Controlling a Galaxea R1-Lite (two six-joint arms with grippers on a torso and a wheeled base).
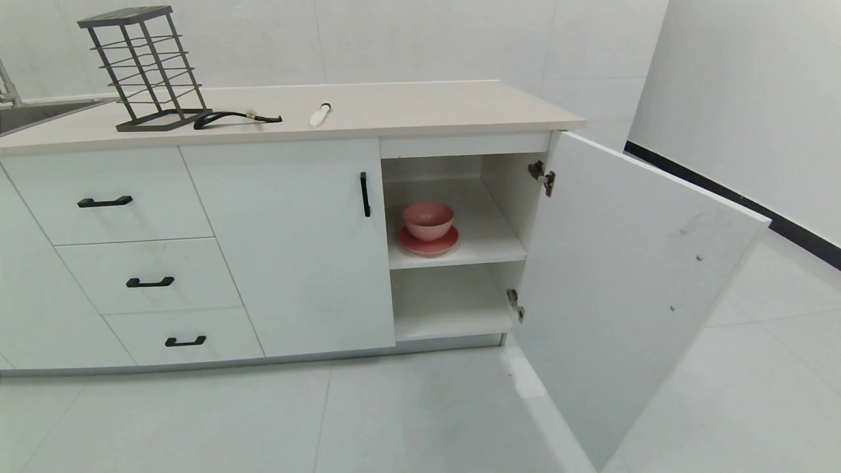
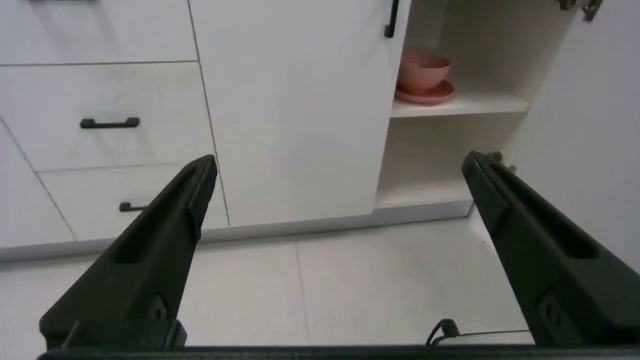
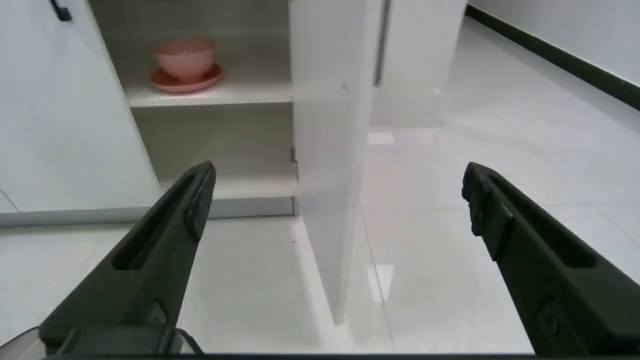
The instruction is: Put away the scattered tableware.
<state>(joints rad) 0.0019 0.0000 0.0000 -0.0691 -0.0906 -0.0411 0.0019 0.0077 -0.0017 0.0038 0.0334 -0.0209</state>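
With left tool (image 2: 340,165) and right tool (image 3: 340,172) spread wide and empty, the bowl (image 1: 428,220) stacked on a plate (image 1: 447,246) near the shelf's (image 1: 489,243) front edge could be dislodged if the door (image 1: 624,282) is struck.

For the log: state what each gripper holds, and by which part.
Nothing is held: left gripper and right gripper are open and empty. The bowl sits on the plate in the cabinet.
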